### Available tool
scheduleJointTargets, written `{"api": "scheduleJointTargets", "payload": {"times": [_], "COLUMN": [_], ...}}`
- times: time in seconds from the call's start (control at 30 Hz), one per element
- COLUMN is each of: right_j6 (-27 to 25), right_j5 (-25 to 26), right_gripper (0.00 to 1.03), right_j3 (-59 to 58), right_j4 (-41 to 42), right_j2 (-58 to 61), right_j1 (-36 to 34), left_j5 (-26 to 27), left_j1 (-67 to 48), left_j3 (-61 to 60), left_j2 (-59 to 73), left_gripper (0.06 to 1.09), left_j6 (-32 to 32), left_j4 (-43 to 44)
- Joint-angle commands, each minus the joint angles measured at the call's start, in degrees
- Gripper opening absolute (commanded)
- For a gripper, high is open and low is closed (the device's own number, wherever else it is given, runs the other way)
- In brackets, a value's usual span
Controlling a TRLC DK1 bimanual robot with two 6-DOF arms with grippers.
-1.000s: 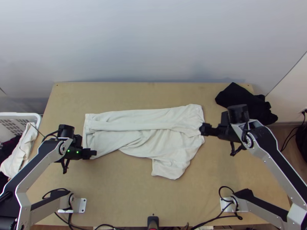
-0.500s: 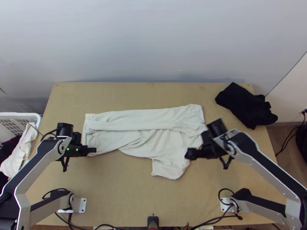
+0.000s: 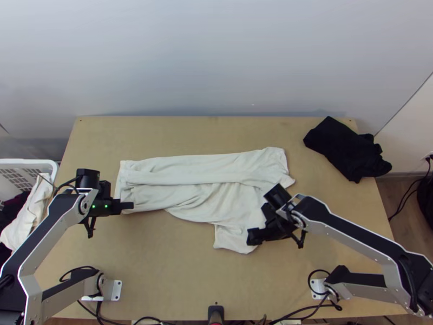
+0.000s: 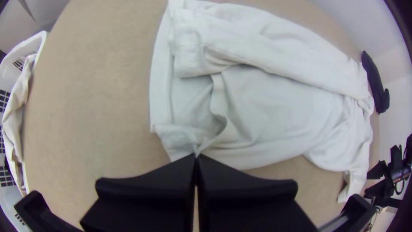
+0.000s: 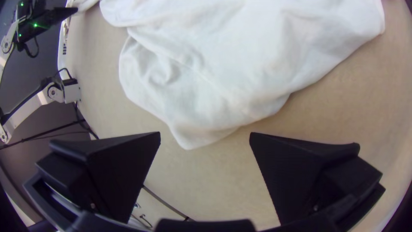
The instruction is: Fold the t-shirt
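Where left hand [image 3: 130,206] clamps, t-shirt [image 4: 184,137] seems pinched.

A robotics lab or test room, by its fittings.
Two robot arms, the left arm [image 3: 47,227] and the right arm [image 3: 354,230], stand at a plain wooden worktop [image 3: 184,271], with metal plates [image 3: 116,290] at its near corners and loose black cables [image 3: 303,310] along the near edge. Behind rises a bare, pale wall [image 3: 216,54]; to the right lies wood-look floor [image 3: 406,222]. A white plastic basket [image 3: 32,161] of cloths [image 3: 30,216] stands at the left.
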Motion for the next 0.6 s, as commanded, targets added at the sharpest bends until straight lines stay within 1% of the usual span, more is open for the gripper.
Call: {"api": "scheduleJointTargets", "payload": {"times": [0.0,0.07,0.13,0.23,0.27,0.33,0.43,0.57], "right_j6": [0.52,0.70,0.87,1.05,1.14,0.87,0.52,0.52], "right_j5": [-0.38,-0.38,-0.38,-0.29,-0.21,-0.12,-0.12,-0.03], "right_gripper": [0.92,0.92,0.80,0.50,0.38,0.09,0.04,0.03], "right_j3": [-1.20,-1.29,-1.20,-1.03,-1.03,-0.94,-1.29,-1.03], "right_j4": [2.46,3.51,4.92,7.21,8.00,9.14,9.14,8.61], "right_j2": [2.36,3.68,4.91,5.79,5.79,5.87,4.47,0.78], "right_j1": [3.24,3.77,4.38,4.47,4.38,3.59,1.22,-3.09], "left_j5": [-0.27,-0.27,-0.27,-0.27,-0.27,-0.27,-0.27,-0.27], "left_j1": [0.33,0.24,0.24,0.33,0.59,1.47,2.26,3.14], "left_j3": [0.38,0.38,0.47,0.65,0.65,0.73,0.91,1.61], "left_j2": [0.00,0.26,0.26,0.09,0.09,0.00,0.00,-0.09], "left_gripper": [0.10,0.10,0.10,0.10,0.10,0.10,0.10,0.10], "left_j6": [0.03,-0.06,-0.06,0.12,0.30,0.82,1.00,0.65], "left_j4": [0.18,0.18,0.27,0.18,0.18,0.18,0.18,0.18]}}
